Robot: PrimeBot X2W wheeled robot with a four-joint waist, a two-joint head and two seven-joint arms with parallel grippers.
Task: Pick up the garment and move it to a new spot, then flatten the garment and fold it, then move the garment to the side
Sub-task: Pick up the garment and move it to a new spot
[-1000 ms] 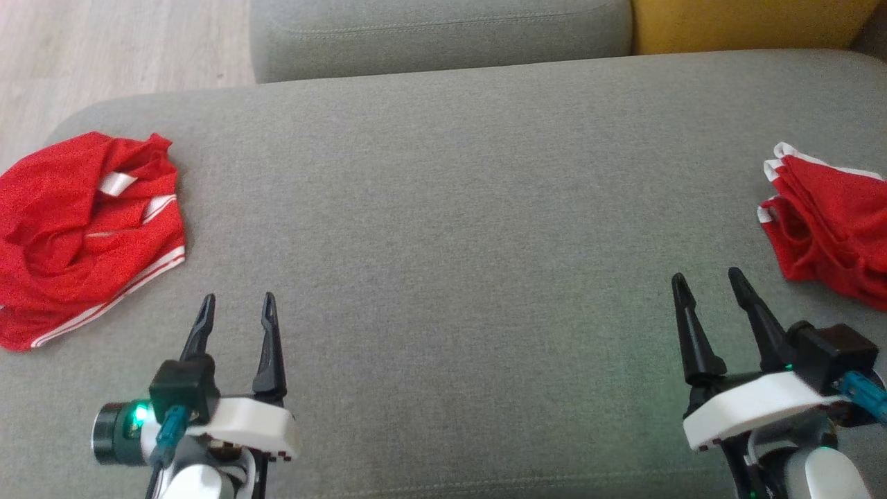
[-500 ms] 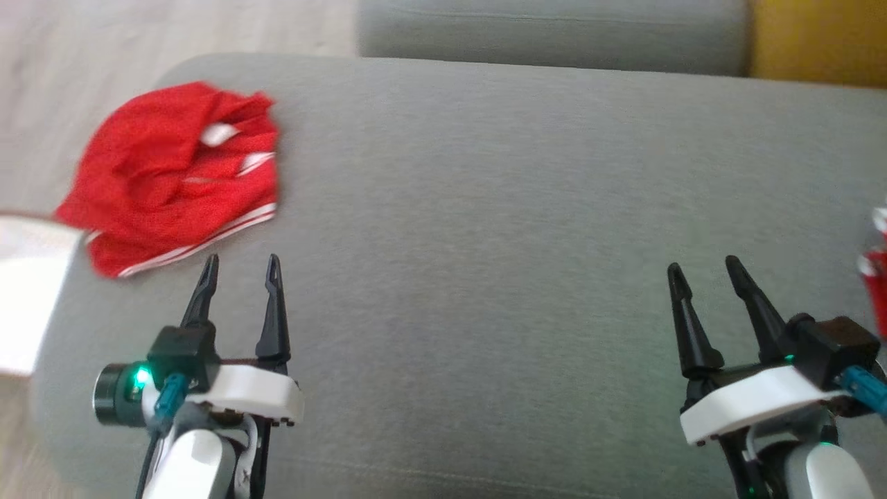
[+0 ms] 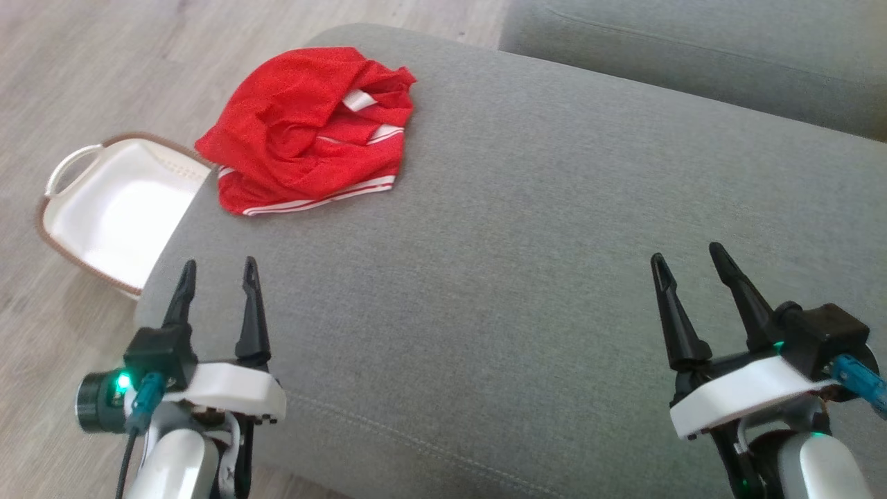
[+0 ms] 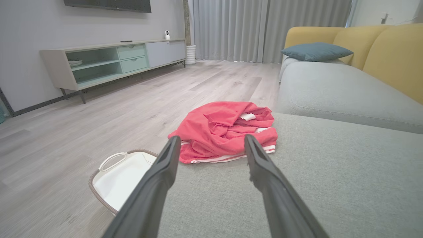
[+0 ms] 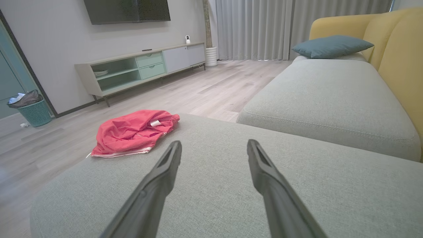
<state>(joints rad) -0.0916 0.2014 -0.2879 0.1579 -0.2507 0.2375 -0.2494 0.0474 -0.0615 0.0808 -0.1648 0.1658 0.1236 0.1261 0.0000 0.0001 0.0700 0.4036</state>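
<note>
The garment (image 3: 305, 132) lies crumpled in a heap on the grey sofa seat (image 3: 499, 291), near the seat's corner, ahead of the left claw (image 3: 219, 263) and slightly toward the right claw's side of it. Both claws are held with jaws apart and nothing between them. The right claw (image 3: 684, 251) is well apart from the heap, which lies ahead and far to its left. In the left wrist view the heap is framed between the two fingers (image 4: 264, 172), so it lies almost straight along the left claw's line of reach. Its long axis, marked by the white-striped hem on the near edge, runs across that line. The left arm is judged the nearer, and a forward reach is called for. A white basket (image 3: 118, 208) stands on the floor just left of the left claw.
</note>
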